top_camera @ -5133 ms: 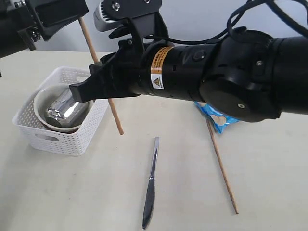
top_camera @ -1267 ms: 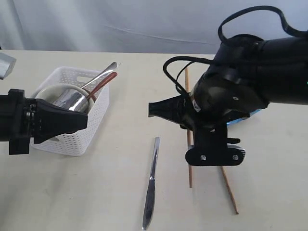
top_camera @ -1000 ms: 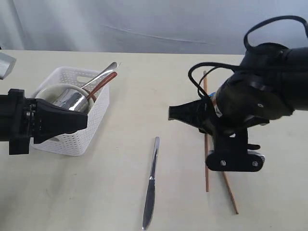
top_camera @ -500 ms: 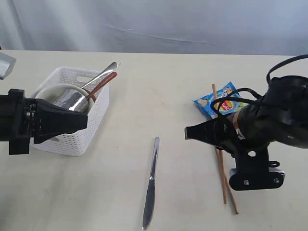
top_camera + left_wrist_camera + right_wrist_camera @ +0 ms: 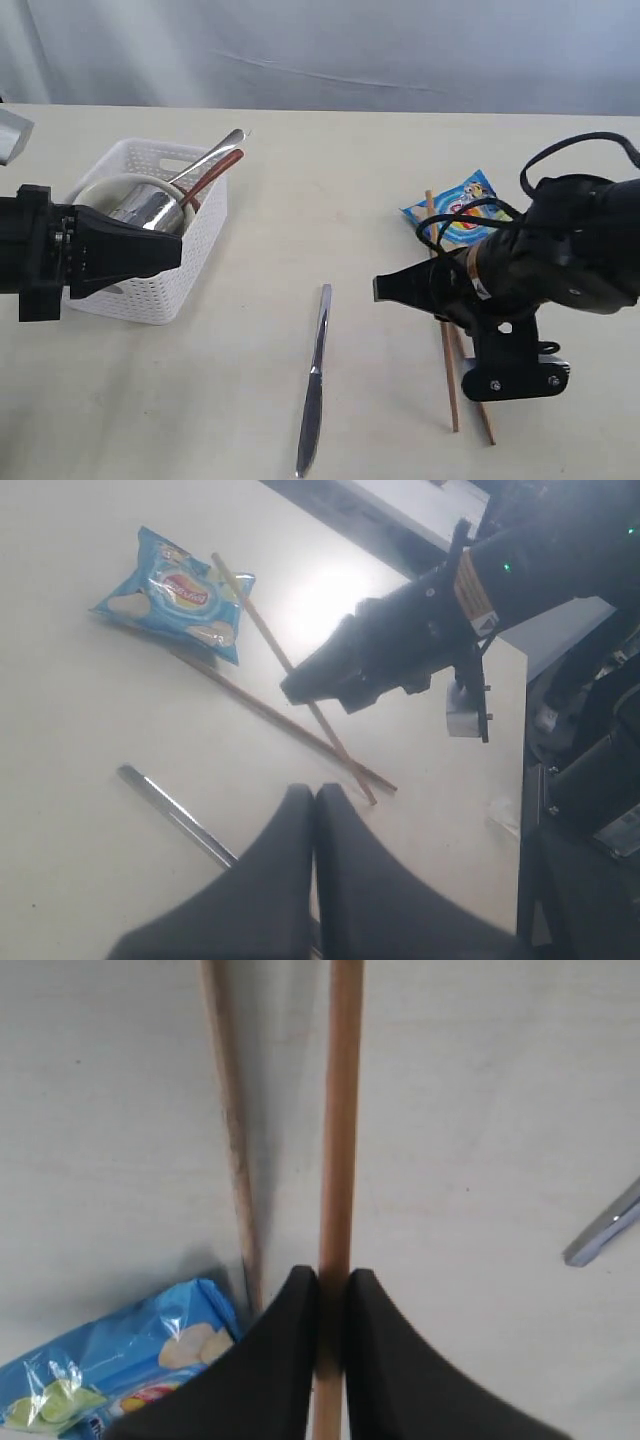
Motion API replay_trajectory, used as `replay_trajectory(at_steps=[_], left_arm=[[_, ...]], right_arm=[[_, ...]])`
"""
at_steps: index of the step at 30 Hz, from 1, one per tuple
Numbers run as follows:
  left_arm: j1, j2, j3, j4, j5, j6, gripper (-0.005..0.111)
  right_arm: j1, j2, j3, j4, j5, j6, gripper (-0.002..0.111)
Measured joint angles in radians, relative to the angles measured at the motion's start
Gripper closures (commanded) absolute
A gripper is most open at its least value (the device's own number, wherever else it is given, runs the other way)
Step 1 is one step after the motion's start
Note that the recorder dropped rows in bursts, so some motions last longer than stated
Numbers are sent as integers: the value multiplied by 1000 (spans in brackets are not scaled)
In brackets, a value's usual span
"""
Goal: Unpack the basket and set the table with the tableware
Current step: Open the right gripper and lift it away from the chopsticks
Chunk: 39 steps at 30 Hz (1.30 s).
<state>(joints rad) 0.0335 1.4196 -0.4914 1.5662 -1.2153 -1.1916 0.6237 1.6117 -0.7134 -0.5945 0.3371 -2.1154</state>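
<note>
My right gripper (image 5: 333, 1280) is shut on a brown wooden chopstick (image 5: 340, 1110), which runs almost parallel to a second chopstick (image 5: 228, 1110) lying on the table (image 5: 300, 180). Whether the held chopstick (image 5: 448, 370) touches the tabletop I cannot tell. The other chopstick (image 5: 480, 415) shows just right of it. At the left the white basket (image 5: 140, 290) holds the cream bowl (image 5: 95, 190), steel cup (image 5: 150, 210), dark red spoon (image 5: 215, 172) and a steel handle (image 5: 218, 148). My left gripper (image 5: 175, 252) hovers at the basket's near side, shut and empty. The knife (image 5: 313, 385) lies at front centre.
The blue chip bag (image 5: 470, 205) lies behind the right arm (image 5: 560, 260), by the far ends of the chopsticks. The bag (image 5: 110, 1370) sits behind and below my right fingers. A grey curtain backs the table.
The right arm has carried its chopstick to the right and down, bringing it alongside the chopstick on the table. The left arm has come down by the basket, which has not moved.
</note>
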Motion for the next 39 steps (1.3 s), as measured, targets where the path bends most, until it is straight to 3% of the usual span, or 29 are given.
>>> replay_trajectory(at_steps=[27, 31, 32, 39], left_arm=[[0, 0, 0, 1, 0, 0, 107], [0, 0, 0, 1, 0, 0, 107], [0, 0, 0, 1, 0, 0, 107], [0, 0, 0, 1, 0, 0, 107]], right_arm=[[0, 155, -41, -1, -21, 60, 108], [0, 157, -41, -1, 2, 62, 71], [0, 157, -41, -1, 6, 62, 67], [0, 145, -41, -4, -53, 62, 66]])
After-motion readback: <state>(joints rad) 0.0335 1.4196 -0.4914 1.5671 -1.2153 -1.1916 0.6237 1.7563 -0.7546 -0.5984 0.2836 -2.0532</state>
